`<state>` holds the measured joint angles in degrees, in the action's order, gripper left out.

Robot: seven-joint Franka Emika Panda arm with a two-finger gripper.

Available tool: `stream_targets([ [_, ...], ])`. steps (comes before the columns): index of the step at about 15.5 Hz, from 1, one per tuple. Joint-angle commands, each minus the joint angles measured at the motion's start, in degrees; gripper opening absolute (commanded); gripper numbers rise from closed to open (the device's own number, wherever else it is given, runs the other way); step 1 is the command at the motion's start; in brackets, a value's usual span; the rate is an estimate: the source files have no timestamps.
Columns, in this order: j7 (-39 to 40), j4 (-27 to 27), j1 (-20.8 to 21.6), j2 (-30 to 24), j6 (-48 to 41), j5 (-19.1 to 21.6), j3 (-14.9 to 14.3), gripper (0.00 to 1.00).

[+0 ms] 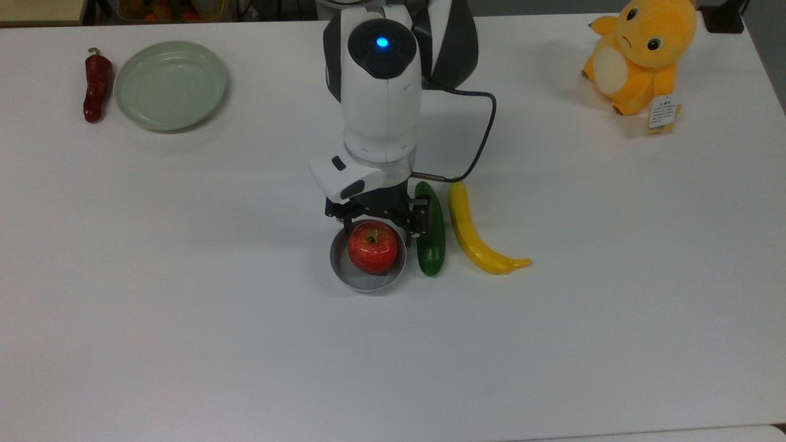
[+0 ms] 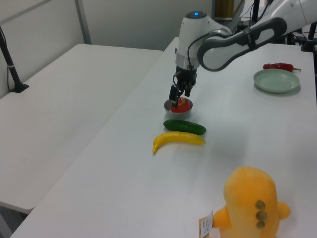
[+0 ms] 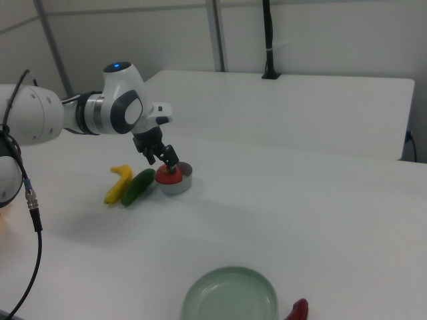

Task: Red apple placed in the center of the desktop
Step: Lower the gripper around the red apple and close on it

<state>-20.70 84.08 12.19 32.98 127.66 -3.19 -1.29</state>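
Note:
The red apple (image 1: 372, 248) sits in a small grey bowl (image 1: 362, 282) near the middle of the white desktop (image 1: 184, 307). My gripper (image 1: 381, 229) is open and hangs just over the apple's far side, one finger off each flank. In the left view the gripper (image 2: 177, 99) reaches down to the top of the apple (image 2: 183, 105). From the right view, the gripper (image 3: 167, 161) stands just above the apple (image 3: 168, 176) and the bowl (image 3: 181, 187). I cannot tell whether the fingers touch the apple.
A green cucumber (image 1: 430, 236) lies close beside the bowl on the top view's right, near one finger, with a yellow banana (image 1: 473, 236) beyond it. A green plate (image 1: 170, 85) and a dark red chili (image 1: 97, 86) lie far left. A yellow plush toy (image 1: 642, 55) sits far right.

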Motion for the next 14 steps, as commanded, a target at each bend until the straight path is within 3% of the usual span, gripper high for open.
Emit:
stream_targets([
  [1,-1.53,-1.46,0.82,1.48,0.75,-1.47,-0.38,1.0],
  [14,-1.44,-1.46,0.64,1.48,0.75,-3.13,-0.55,1.0],
])
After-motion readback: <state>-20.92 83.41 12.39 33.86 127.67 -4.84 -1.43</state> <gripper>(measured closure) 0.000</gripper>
